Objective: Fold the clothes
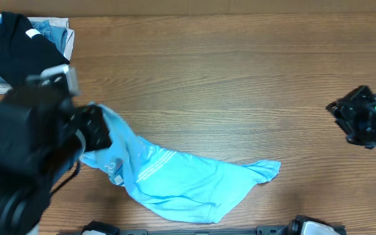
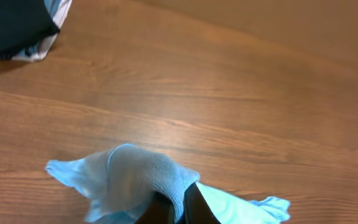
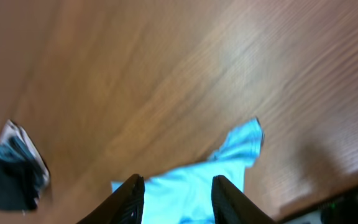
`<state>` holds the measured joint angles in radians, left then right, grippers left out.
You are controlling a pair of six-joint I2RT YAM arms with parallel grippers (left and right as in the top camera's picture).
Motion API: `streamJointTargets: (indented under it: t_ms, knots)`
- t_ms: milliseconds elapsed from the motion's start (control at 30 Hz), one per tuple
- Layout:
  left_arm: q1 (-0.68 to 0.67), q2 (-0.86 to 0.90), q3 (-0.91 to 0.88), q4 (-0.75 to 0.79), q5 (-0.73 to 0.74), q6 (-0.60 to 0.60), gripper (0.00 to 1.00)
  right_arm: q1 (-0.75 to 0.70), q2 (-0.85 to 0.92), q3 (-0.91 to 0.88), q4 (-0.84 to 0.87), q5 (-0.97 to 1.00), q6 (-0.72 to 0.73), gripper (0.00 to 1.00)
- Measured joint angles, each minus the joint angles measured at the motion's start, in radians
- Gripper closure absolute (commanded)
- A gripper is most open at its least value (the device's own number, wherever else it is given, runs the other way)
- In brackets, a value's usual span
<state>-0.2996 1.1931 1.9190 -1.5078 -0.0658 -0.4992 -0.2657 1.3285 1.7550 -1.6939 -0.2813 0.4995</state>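
Gripping the t-shirt (image 1: 175, 183), left tool (image 2: 178, 206) is clamped tight; right tool (image 3: 176, 199) hangs parted, empty.

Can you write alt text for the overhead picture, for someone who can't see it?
A crumpled sky-blue t-shirt lies on a wooden table, its left end pinched by the left gripper. The right gripper hangs at the right edge, clear of it; folded clothes sit top left.
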Motion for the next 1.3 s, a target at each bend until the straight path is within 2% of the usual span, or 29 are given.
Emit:
streamJointTargets:
  t_ms: [233, 367, 567, 733, 933, 1100, 1300]
  knots:
    - [0.0, 0.165, 0.0, 0.014, -0.03, -0.005, 0.96, 0.07, 0.017, -0.066, 0.001, -0.093, -0.104, 0.57]
    - [0.0, 0.241, 0.0, 0.038, -0.047, -0.008, 0.96, 0.17, 0.016, -0.066, -0.001, -0.114, -0.129, 0.44]
    - [0.0, 0.32, 0.0, 0.042, -0.072, -0.019, 0.96, 0.372, 0.015, -0.071, 0.024, -0.124, -0.147, 0.15]
    - [0.0, 0.341, 0.0, 0.042, -0.081, -0.019, 0.96, 0.475, 0.006, -0.171, 0.093, -0.122, -0.155, 0.09]
    - [0.008, 0.341, 0.0, 0.041, -0.082, -0.019, 0.96, 0.578, 0.007, -0.449, 0.227, -0.16, -0.158, 0.09]
    - [0.014, 0.341, 0.0, 0.039, -0.085, -0.019, 0.96, 0.694, 0.013, -0.661, 0.377, -0.242, -0.149, 0.15]
    - [0.014, 0.341, 0.0, 0.022, -0.085, -0.019, 0.96, 0.808, 0.014, -0.829, 0.48, -0.281, -0.088, 0.21]
